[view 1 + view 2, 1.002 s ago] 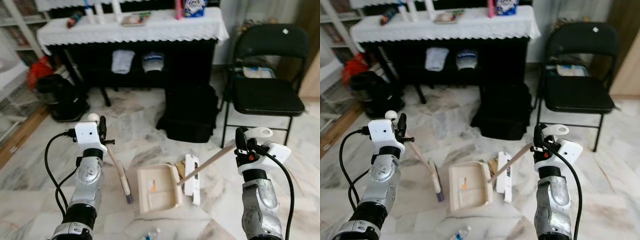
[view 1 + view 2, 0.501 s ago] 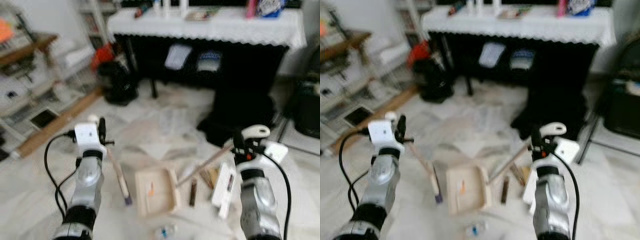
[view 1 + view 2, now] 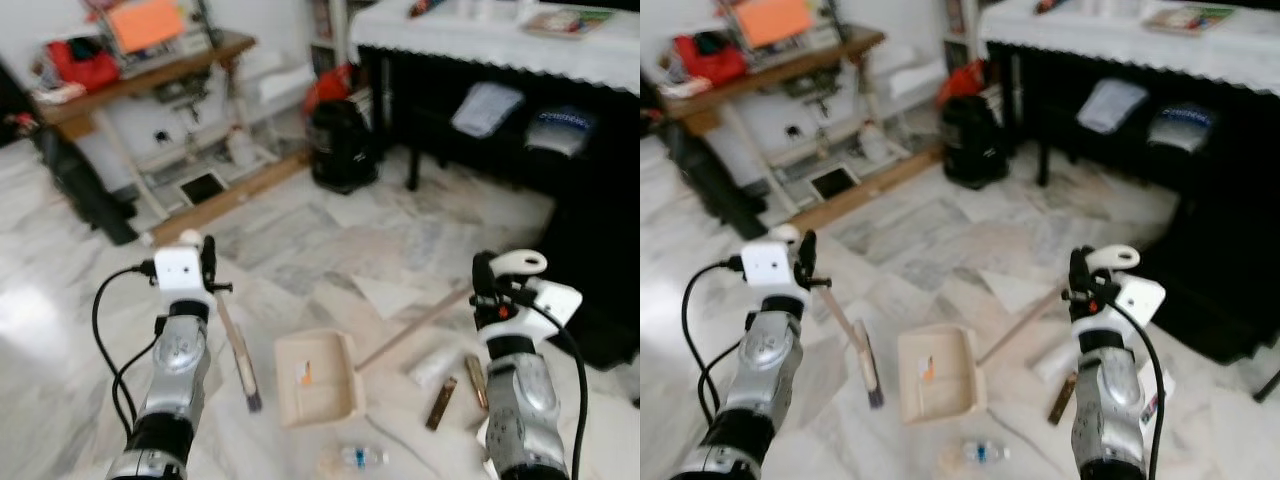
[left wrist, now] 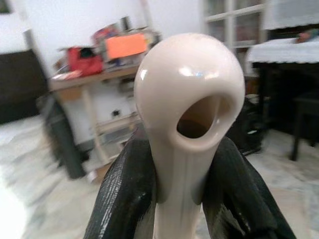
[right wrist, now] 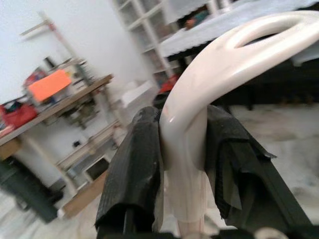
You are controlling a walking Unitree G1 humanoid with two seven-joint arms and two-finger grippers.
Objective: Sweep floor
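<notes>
My left gripper (image 3: 205,270) is shut on the cream handle of a hand brush (image 3: 240,350), whose dark-tipped head rests near the floor left of the dustpan. In the left wrist view the fingers (image 4: 122,194) clamp the looped handle end (image 4: 189,104). My right gripper (image 3: 487,287) is shut on the long handle (image 3: 415,328) of a cream dustpan (image 3: 318,378), which sits on the marble floor between my arms with a small orange scrap (image 3: 306,373) in it. In the right wrist view the fingers (image 5: 134,169) squeeze that handle just below its loop (image 5: 224,64).
Litter lies on the floor: a plastic bottle (image 3: 358,457), a brown bar (image 3: 441,402), a white packet (image 3: 432,362). A black table with white cloth (image 3: 520,45) stands at the back right, a black bag (image 3: 342,145) beside it, and a wooden bench (image 3: 150,75) at the back left.
The whole view has swung left, from the chair and table to the bench side. Both grippers keep their holds. The dustpan now sits farther from the white packet.
</notes>
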